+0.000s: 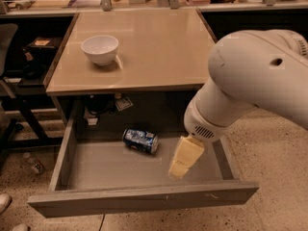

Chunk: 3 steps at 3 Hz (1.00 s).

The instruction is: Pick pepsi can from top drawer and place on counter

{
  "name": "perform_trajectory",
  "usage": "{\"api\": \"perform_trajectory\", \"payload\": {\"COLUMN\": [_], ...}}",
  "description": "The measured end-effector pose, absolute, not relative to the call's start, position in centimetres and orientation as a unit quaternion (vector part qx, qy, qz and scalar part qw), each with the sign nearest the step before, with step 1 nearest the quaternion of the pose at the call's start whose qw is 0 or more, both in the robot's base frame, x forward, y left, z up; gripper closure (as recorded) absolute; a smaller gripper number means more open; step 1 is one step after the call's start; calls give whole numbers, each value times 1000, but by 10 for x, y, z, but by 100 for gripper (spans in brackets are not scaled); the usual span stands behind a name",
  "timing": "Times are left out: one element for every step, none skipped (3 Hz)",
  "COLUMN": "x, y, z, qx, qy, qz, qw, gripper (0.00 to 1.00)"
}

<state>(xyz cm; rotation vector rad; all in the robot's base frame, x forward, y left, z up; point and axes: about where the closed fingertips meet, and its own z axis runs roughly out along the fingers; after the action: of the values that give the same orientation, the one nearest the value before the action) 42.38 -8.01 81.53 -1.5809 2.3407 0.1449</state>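
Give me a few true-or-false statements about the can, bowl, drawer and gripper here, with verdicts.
1. The can lies on its side on the floor of the drawer. True.
2. The bowl sits inside the drawer. False: it stands on the counter, near its left side.
3. The gripper hangs over the drawer, apart from the can, on its right in the view. True.
4. The drawer is pushed shut. False: it is pulled out from under the counter.
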Motion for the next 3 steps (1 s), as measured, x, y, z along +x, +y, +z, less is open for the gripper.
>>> {"api": "perform_trajectory", "payload": {"x": [452, 453, 453], "y": [-45, -43, -33], "z": [784, 782, 775], "qx": [-552, -552, -552], "qy": [819, 818, 817], "qz": [57, 57, 64], "qw": [150, 149, 151], "gripper": [0, 0, 0]}}
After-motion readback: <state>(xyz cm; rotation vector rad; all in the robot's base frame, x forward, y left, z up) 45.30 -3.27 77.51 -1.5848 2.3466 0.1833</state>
